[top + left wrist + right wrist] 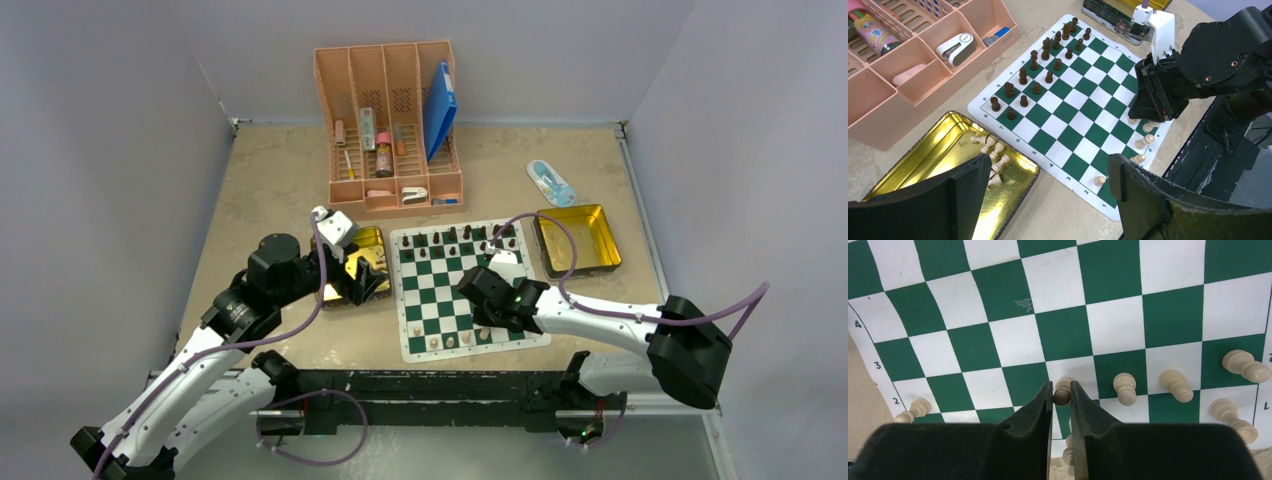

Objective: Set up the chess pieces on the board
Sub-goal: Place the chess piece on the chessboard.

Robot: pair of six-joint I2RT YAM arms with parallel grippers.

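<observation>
The green-and-white board [440, 290] lies at the table's middle. Dark chess pieces [1048, 55] stand in its two far rows. Several pale pieces [1176, 385] stand in the near rows. My right gripper [1061, 386] is shut on the head of a pale pawn [1062, 396], upright at a second-row white square; it is low over the board's near half in the top view [478, 290]. My left gripper [1048, 165] is open and empty, above the near corner of a gold tin [938, 145] that holds several pale pieces [993, 150] lying down.
A pink organiser [395, 130] with pens and bottles stands behind the board. A second gold tin [578, 240] sits right of the board, with a blue-and-clear item [550, 182] behind it. Walls close in the table on three sides.
</observation>
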